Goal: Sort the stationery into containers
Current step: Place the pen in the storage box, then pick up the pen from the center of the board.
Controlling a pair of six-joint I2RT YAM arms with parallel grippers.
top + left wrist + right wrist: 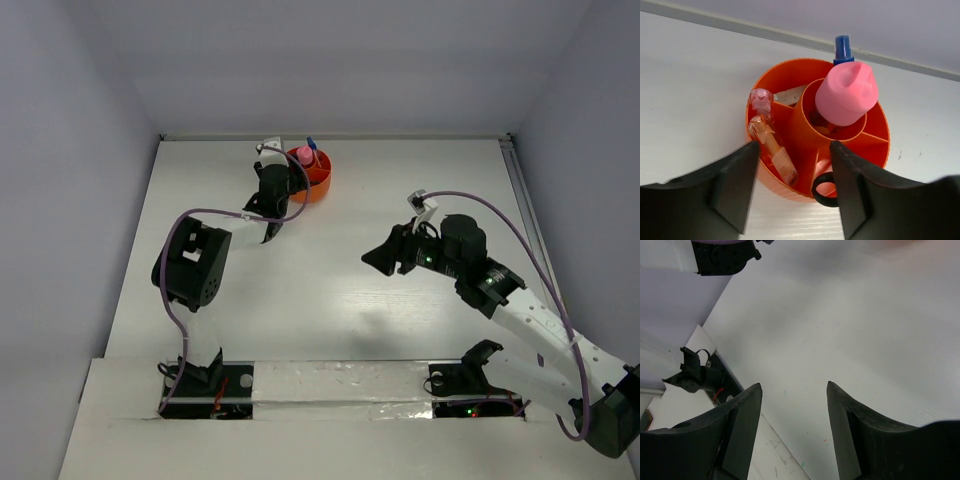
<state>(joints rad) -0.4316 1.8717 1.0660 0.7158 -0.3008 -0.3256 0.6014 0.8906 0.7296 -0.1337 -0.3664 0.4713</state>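
Stationery that I can make out all sits in the orange tub [785,72], which stands at the far side of the desk [690,100], close to the back wall. A fat pink piece [847,95] stands in the central well with a blue-tipped pen [842,50] poking up behind it. An orange-pink capsule piece [772,145] leans in the left compartment, its long axis running from the far rim down toward the near wall. The black scissors handle [822,192] shows as a ring at the near wall.

The left claw [794,147] is released: its fingers [735,190] stand apart with nothing gripped. The tub lies straight ahead of it and a little below, its near wall just beyond the fingertips, the scissors ring closer to the right-hand finger. The right claw [794,385] is released too, empty, over bare desk and well apart from the tub, so the left arm is by far the nearer.

Sorting looks close to done. Any retreat of the left claw would turn on lifting clear of that near wall and the ring without nudging either.

Only the left wrist view shows the dividers and which piece sits where. The top view reduces the tub to an orange round with pink and blue specks, yet it alone shows both arms at once. The right wrist view shows only a sliver of the tub at its top edge.
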